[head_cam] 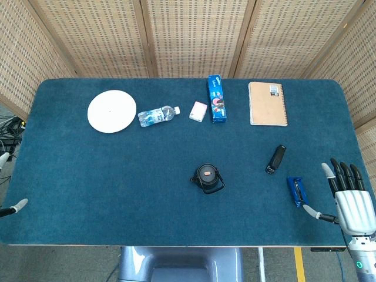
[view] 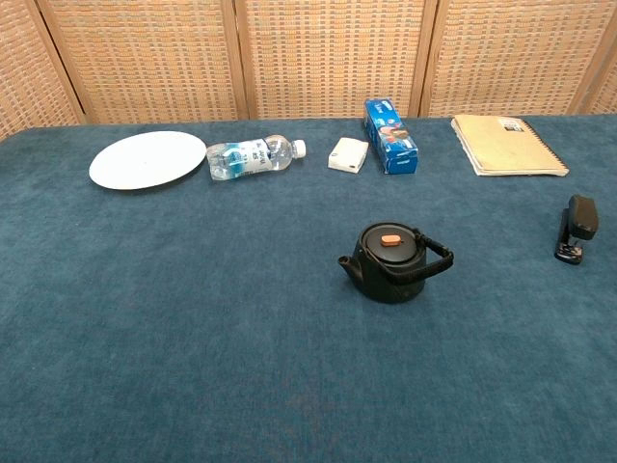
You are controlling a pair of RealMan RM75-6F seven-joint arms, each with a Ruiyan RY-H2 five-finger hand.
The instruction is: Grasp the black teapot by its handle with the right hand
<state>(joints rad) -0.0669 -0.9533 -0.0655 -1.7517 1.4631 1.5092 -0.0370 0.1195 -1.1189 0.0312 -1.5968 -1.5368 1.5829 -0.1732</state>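
Note:
The black teapot (head_cam: 207, 178) (view: 393, 261) stands upright near the middle of the blue table, with an orange knob on its lid. Its spout points left and its handle (view: 429, 258) lies over to the right side. My right hand (head_cam: 349, 197) hovers at the table's front right corner, fingers spread and holding nothing, well to the right of the teapot. Only fingertips of my left hand (head_cam: 17, 205) show at the left edge of the head view. The chest view shows neither hand.
A blue clip (head_cam: 297, 190) lies just left of my right hand, a black stapler (head_cam: 275, 158) (view: 577, 228) beyond it. Along the back are a white plate (head_cam: 111, 111), a water bottle (head_cam: 157, 115), a small white box (head_cam: 198, 110), a blue carton (head_cam: 216, 98) and a notebook (head_cam: 268, 103).

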